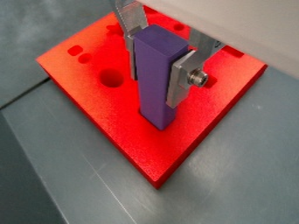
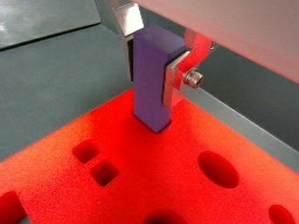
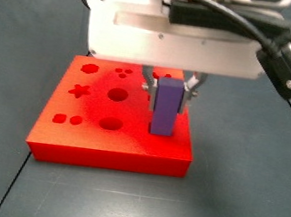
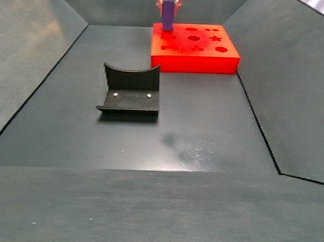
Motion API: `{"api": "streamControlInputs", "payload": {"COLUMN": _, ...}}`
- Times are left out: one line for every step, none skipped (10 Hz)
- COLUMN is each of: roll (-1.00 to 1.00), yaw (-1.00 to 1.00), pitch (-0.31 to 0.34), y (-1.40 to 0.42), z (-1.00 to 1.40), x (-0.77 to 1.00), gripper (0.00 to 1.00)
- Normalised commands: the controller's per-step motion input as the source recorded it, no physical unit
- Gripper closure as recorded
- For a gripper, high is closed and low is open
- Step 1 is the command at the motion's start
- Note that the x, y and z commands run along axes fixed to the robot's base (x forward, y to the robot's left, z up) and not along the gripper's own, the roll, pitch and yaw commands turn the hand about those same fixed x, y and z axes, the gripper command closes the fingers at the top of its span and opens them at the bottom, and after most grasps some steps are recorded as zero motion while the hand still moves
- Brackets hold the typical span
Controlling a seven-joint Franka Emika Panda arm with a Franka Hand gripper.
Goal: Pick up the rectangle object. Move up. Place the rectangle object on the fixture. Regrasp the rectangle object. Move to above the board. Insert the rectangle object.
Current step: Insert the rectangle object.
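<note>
The gripper is clamped on the upper part of the rectangle object, its flat silver finger plates pressed against two opposite faces; a bolt head shows on one finger. The same pinch shows in both wrist views and in a side view.

The rectangle object is a plain matte purple block, long and square-edged, held upright with its lower end meeting the top face of the board. Whether that end sits in a cut-out or only rests on the surface cannot be told.

The board is a thick bright red-orange slab with a finely grained top. Round holes, a star and small square openings are cut through it. The block stands near one edge of the board, with the dark edge of a cut-out showing at its foot and the other holes lying apart from it.

In a side view the fixture, a dark bracket with a curved recess, stands on the grey floor well apart from the board, with open floor between them. Sloped dark walls ring the floor.
</note>
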Motion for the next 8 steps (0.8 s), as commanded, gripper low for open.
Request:
{"api": "streamControlInputs", "payload": {"roll": 0.10, "yaw": 0.00, "pitch": -0.063, "y": -0.13, "z": -0.63, "x": 0.10, "gripper": 1.00}}
{"api": "streamControlInputs", "payload": {"roll": 0.13, "yaw": 0.00, "pitch": -0.196, "y": -0.18, "z": -0.76, "x": 0.00, "gripper": 1.00}}
{"api": "streamControlInputs", "payload": {"roll": 0.14, "yaw": 0.01, "pitch": -0.217, "y": -0.19, "z": -0.77, "x": -0.02, "gripper": 1.00}}
{"api": "streamControlInputs", "payload": {"roll": 0.14, "yaw": 0.03, "pitch": -0.233, "y": -0.18, "z": -0.74, "x": -0.05, "gripper": 1.00}}
{"api": "streamControlInputs", "payload": {"roll": 0.13, "yaw": 0.05, "pitch": -0.241, "y": -0.19, "z": -0.75, "x": -0.07, "gripper": 1.00}}
{"api": "streamControlInputs", "payload": {"roll": 0.11, "yaw": 0.09, "pitch": -0.260, "y": -0.14, "z": -0.73, "x": -0.11, "gripper": 1.00}}
{"api": "streamControlInputs", "payload": {"roll": -0.15, "yaw": 0.02, "pitch": -0.236, "y": 0.00, "z": -0.21, "x": -0.13, "gripper": 1.00}}
{"api": "streamControlInputs", "payload": {"roll": 0.00, "yaw": 0.00, "pitch": 0.000, "y": 0.00, "z": 0.00, "x": 0.00, "gripper": 1.00}}
